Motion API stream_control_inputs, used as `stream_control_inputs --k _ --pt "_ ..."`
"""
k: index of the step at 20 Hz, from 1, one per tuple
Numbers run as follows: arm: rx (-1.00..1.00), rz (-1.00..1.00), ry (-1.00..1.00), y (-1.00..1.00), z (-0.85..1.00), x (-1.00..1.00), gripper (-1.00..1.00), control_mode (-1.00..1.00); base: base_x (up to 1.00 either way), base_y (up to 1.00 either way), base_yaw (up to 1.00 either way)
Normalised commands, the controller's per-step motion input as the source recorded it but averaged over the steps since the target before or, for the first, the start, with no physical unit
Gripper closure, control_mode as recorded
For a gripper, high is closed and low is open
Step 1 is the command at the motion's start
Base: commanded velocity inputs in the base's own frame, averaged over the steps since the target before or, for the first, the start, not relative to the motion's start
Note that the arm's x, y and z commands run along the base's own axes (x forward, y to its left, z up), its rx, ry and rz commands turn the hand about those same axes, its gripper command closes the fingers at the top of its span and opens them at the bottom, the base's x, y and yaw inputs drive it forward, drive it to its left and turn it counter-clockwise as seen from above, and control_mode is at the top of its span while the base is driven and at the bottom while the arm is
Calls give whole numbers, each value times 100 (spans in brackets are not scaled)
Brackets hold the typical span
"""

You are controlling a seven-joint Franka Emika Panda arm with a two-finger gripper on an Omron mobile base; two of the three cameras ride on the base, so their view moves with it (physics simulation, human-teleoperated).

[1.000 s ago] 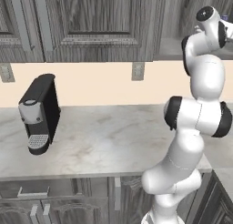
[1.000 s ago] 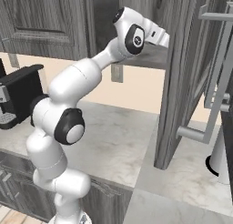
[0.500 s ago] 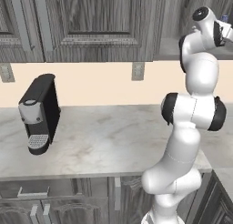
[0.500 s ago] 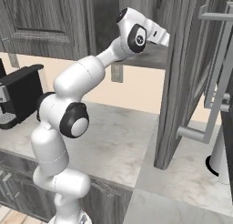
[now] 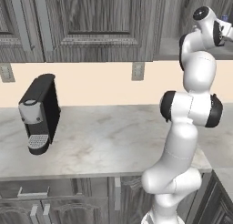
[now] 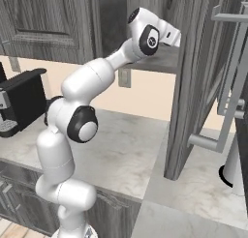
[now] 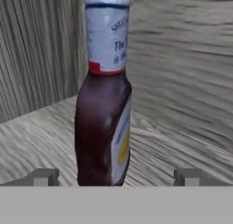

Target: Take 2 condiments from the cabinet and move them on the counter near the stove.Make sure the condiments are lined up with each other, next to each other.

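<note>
Between the claw's matt grey fingertips stands a glossy dark red-brown bottle with a smooth paper-like white neck wrap. Around it, the cabinet is matt grey wood grain. Below, the counter looks like polished marbled stone.

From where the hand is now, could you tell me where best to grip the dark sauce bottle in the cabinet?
Grip the bottle across its wide dark belly, coming straight ahead: it stands upright between the open fingers, and the neck is narrower and probably less secure.
</note>
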Motion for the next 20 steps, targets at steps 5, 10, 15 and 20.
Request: stream_control_inputs --k 5,10,15,20 --pt "0 -1 2 -17 0 13 -100 -100 0 0 0" --pt "0 -1 3 -13 -1 18 -100 -100 0 0 0" --pt "0 -1 3 -10 -4 17 -100 -100 0 0 0" --pt "0 0 2 -3 -27 18 -100 -100 0 0 0"
